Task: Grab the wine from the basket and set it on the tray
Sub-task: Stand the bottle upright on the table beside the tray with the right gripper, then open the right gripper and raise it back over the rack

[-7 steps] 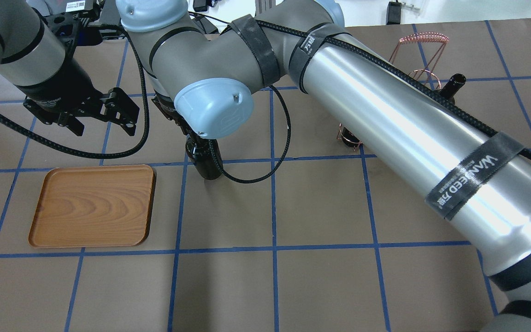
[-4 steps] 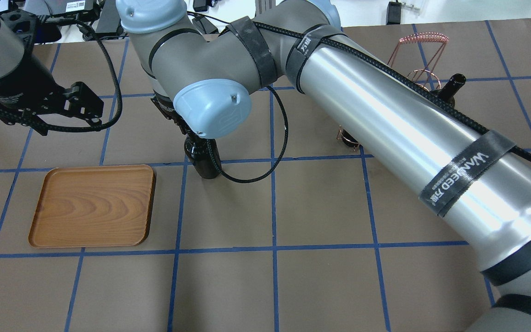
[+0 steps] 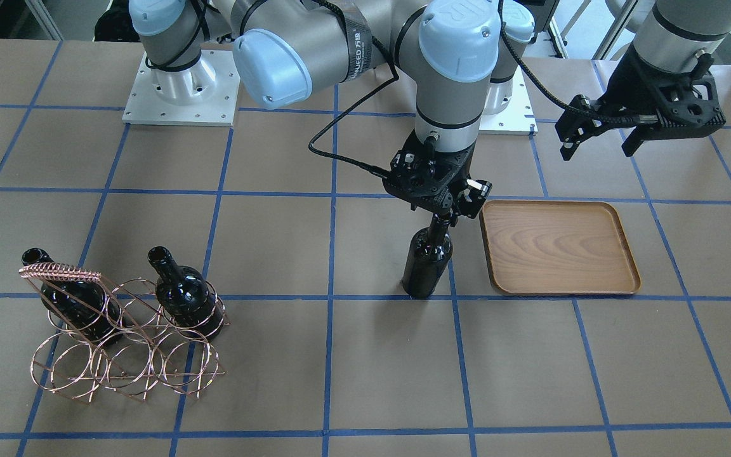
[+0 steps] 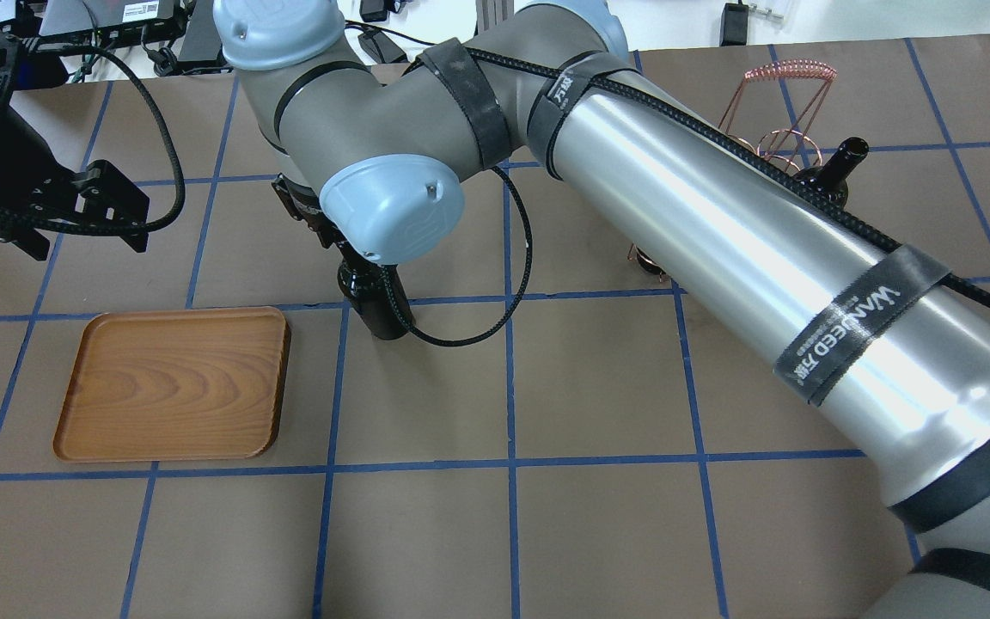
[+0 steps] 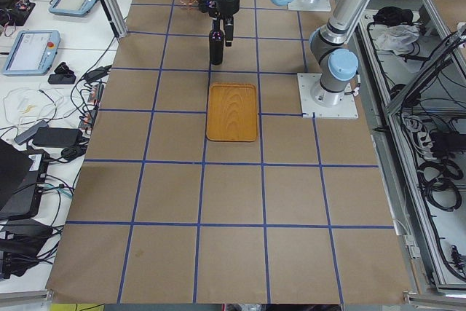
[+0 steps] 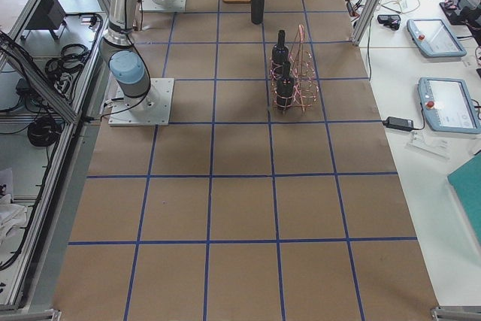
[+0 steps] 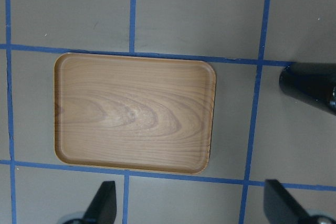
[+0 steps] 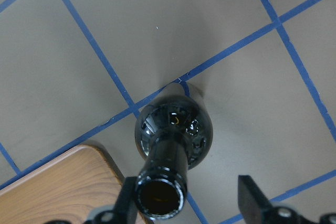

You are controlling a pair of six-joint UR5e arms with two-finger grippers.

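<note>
One wine bottle (image 3: 427, 263) stands upright on the table just beside the wooden tray (image 3: 559, 247), off its rim. My right gripper (image 3: 445, 216) is open around the bottle's neck. In the right wrist view the neck (image 8: 160, 182) is close to one finger (image 8: 126, 200), and the other finger (image 8: 252, 195) stands well clear. My left gripper (image 4: 87, 241) is open and empty, hovering behind the tray (image 4: 173, 383). The left wrist view shows the tray (image 7: 134, 111) and the bottle (image 7: 310, 85). The copper wire basket (image 3: 124, 355) holds two more bottles (image 3: 70, 295) (image 3: 184, 289).
The basket (image 4: 783, 103) sits far on the robot's right, mostly hidden behind my right arm in the overhead view. A black cable loop (image 4: 461, 331) hangs beside the standing bottle. The brown table has blue tape grid lines.
My left gripper has drawn back to the robot's left, away from the bottle and out towards the table's edge. The right arm has shifted slightly. The bottle stays standing in its place.
</note>
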